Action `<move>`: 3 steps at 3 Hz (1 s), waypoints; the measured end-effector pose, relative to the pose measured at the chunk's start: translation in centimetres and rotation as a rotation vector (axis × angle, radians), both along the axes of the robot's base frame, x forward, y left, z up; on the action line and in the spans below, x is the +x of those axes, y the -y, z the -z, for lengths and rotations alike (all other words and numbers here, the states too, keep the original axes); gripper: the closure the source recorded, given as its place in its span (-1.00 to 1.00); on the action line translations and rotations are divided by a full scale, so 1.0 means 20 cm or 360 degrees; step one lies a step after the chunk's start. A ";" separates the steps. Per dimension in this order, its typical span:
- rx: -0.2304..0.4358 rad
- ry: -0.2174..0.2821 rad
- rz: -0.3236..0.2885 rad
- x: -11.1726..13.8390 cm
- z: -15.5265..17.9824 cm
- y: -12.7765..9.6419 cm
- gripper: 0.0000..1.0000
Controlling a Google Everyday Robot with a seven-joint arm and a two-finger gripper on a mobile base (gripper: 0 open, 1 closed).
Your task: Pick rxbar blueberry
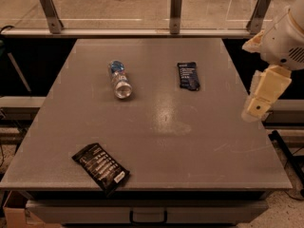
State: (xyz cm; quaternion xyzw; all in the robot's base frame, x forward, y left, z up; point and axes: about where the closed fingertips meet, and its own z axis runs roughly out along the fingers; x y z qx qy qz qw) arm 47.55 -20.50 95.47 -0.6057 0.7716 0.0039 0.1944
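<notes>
One rxbar blueberry [188, 75] lies flat; tool [256, 109] hovers, seemingly beside the table [190, 165].

Grey table [190, 141], navy rxbar blueberry [188, 75] lying flat towards the far right, silver and blue drink can on its side far left, black wrapper [101, 167] near front-left corner, gripper [259, 103] hanging at the table's right edge, well apart from the bar

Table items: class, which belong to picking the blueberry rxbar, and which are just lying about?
Job: blue rxbar; gripper, at the right edge of the table.
Lying about: drink can; black wrapper.
</notes>
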 end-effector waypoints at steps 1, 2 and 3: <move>0.0133 0.0032 -0.0026 0.23 0.15 -0.08 -1.00; 0.0215 0.0131 -0.0006 0.51 0.26 -0.18 -1.00; 0.0303 0.0135 0.0045 0.74 0.36 -0.25 -1.00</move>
